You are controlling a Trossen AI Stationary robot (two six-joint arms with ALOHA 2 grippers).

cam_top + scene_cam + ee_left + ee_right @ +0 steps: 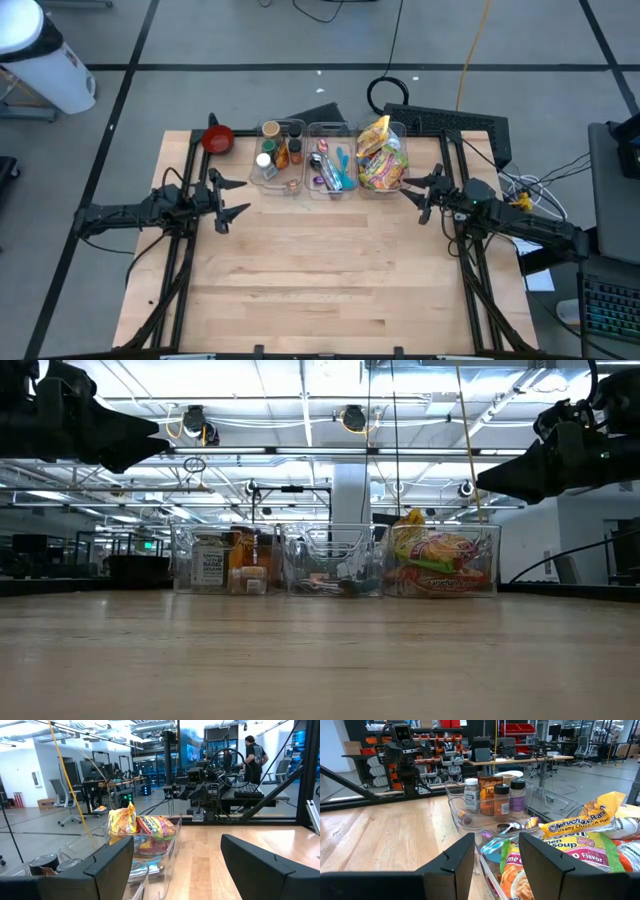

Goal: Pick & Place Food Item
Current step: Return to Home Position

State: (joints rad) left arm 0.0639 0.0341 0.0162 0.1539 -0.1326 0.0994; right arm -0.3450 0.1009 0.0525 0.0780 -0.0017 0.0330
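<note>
Pale wood of the table [320, 660] stretches ahead in the low view to a row of three clear bins at its far side. The spoons [333, 168], several of them in blue, white and purple, lie together inside the middle bin [330, 124], the centre one of that row.

Touching the middle bin on its left side is the left bin [290, 121], which holds upright spice jars [280, 152]. Touching it on its right side is the right bin [397, 126], piled with bright noodle packets [380, 160] that rise above its rim. Farther left of the middle bin, past the left bin and near the table's far corner, sits a red bowl [217, 139].

The left gripper [240, 197] hangs above the table well to the left of the middle bin and slightly nearer the front edge. It points toward the bins, and its fingers [107, 865] are spread wide and hold nothing. The right gripper [412, 200] hangs to the right of the middle bin, near the front corner of the right bin. Its fingers [547, 862] are parted and empty too. In the low view both arms sit high above the wood, clear of every bin.

Beyond the table, far behind the right arm in the left wrist view, a person [252, 750] stands among desks and equipment.
</note>
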